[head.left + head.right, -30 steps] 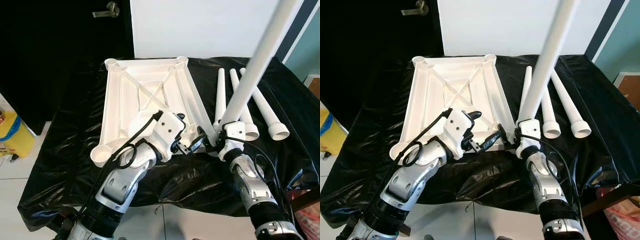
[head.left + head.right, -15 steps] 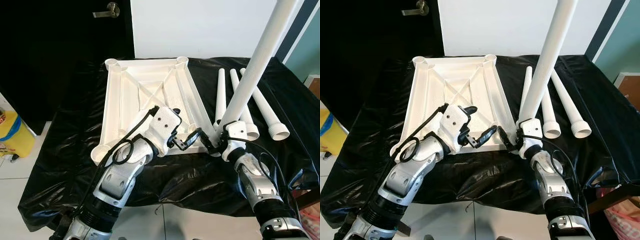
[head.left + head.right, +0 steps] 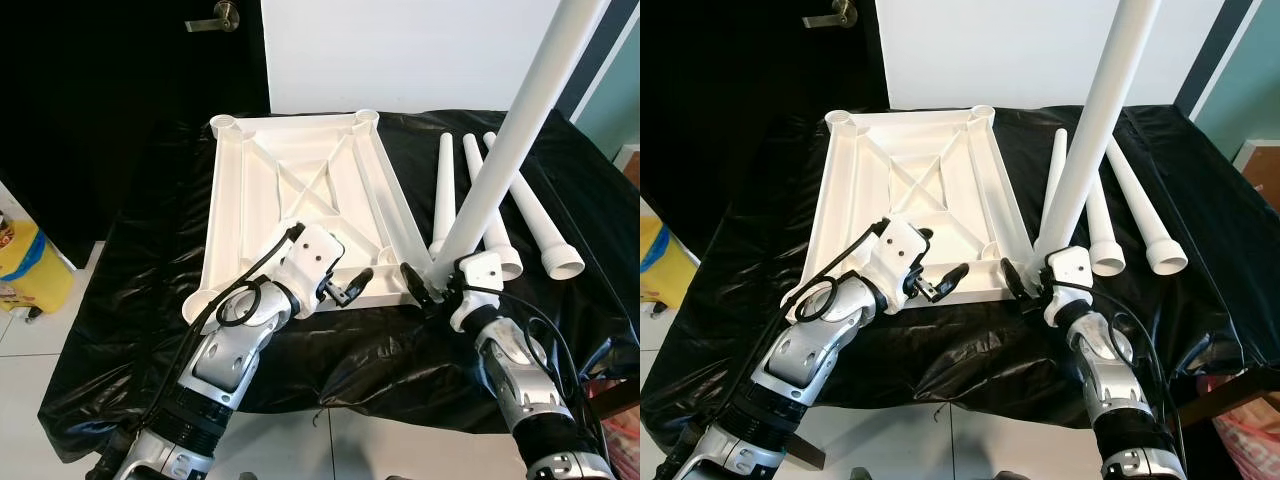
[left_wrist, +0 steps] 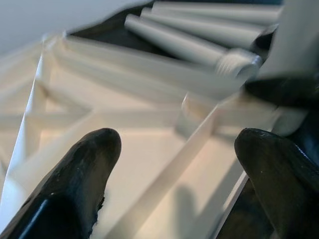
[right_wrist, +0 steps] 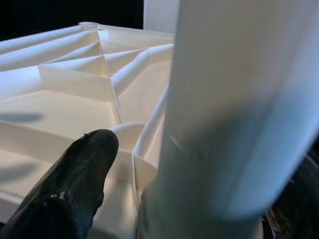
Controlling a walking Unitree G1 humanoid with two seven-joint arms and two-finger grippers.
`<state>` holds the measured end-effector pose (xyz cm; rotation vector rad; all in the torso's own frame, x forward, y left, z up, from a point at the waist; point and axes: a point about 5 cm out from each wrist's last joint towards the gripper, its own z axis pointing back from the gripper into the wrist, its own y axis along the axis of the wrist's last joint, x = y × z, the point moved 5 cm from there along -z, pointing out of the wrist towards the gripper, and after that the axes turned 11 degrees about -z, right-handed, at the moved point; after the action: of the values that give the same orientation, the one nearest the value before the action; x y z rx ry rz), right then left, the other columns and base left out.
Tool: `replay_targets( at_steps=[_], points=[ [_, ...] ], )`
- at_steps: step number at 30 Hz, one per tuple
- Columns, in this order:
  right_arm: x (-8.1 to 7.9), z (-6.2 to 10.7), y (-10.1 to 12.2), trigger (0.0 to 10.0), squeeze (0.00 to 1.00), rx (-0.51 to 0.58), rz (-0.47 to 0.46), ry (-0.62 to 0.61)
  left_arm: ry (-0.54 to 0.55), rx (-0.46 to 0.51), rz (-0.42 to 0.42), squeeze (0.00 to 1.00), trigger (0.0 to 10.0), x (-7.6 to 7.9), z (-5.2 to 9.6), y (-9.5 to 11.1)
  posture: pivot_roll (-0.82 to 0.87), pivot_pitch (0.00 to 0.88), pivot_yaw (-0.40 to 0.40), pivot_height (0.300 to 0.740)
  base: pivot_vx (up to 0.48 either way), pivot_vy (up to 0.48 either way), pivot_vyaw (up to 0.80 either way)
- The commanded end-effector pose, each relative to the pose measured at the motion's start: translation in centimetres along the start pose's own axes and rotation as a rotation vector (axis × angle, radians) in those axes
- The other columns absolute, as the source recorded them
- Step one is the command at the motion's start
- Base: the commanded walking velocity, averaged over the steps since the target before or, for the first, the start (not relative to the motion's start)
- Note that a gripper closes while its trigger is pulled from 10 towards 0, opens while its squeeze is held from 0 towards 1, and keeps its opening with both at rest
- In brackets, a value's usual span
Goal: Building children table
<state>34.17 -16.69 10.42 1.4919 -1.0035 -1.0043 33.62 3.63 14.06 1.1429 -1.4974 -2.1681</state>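
Open around upright table leg (image 3: 505, 150), right pincer (image 3: 432, 290) at tabletop (image 3: 260, 200) corner; left pincer (image 3: 352, 288) wide, empty

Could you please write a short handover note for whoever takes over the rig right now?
Right gripper: open around the upright white plastic table leg, its lower end at the near right corner socket of the upside-down white plastic tabletop.
Left gripper: open, over the tabletop's near edge.
Three more white legs lie on the black sheet, to the right.
Done: none visibly fitted.
Left: seat this leg, then the other three.
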Motion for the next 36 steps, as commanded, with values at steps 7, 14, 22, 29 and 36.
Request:
replay_targets(
  at_steps=[7,14,22,29,36],
  points=[
    [-0.4,1.7,-0.5,10.0,0.0,0.021,-0.081,-0.039,0.103,-0.158,-0.053,0.0,10.0,-2.8,-1.3,-3.1,-0.04,0.027,-0.027,0.74,0.0,0.0,0.0],
    [-0.4,2.1,-0.4,10.0,0.0,0.029,-0.087,-0.049,0.103,-0.18,-0.069,0.0,10.0,-3.4,-2.5,-3.2,-0.05,0.021,-0.014,0.74,0.0,0.0,0.0],
    [-0.3,2.6,-0.3,10.0,0.0,0.033,-0.09,-0.063,0.071,-0.194,-0.075,0.0,10.0,-3.3,-3.5,-3.4,-0.07,0.008,-0.001,0.74,0.0,0.0,0.0],
    [-0.5,3.1,-0.4,10.0,0.0,0.03,-0.088,-0.064,0.002,-0.252,-0.07,0.0,10.0,-2.5,-4.5,-4.3,-0.08,0.004,0.008,0.74,0.0,0.0,0.0],
    [-0.6,3.2,-0.5,10.0,0.0,0.028,-0.086,-0.069,-0.054,-0.299,-0.049,0.0,10.0,-2.0,-4.8,-5.0,-0.09,0.0,0.025,0.74,0.0,0.0,0.0]
  ],
)
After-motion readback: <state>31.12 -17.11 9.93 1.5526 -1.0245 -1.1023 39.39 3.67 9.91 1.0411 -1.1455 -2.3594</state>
